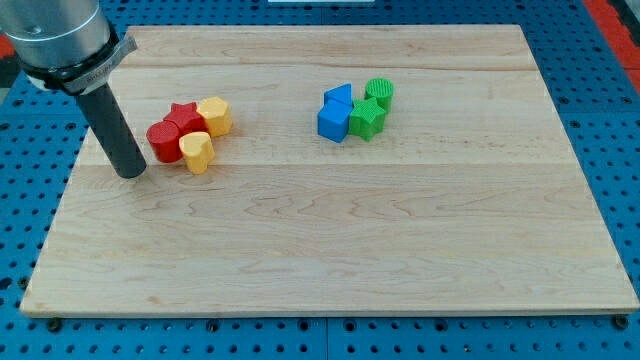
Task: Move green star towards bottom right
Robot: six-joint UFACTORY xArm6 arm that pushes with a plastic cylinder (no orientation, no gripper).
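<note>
The green star (367,118) lies on the wooden board (330,250), right of centre near the view's top. It touches a blue cube (333,123) on its left, a blue triangle (339,96) at its upper left and a green cylinder (380,92) above it. My tip (131,172) rests on the board at the view's left, far from the green star, just left of a red and yellow cluster.
Right of my tip sit a red cylinder (163,141), a red star (184,119), a yellow hexagon (215,116) and a yellow heart-like block (197,152), all touching. The board lies on a blue perforated table (610,120).
</note>
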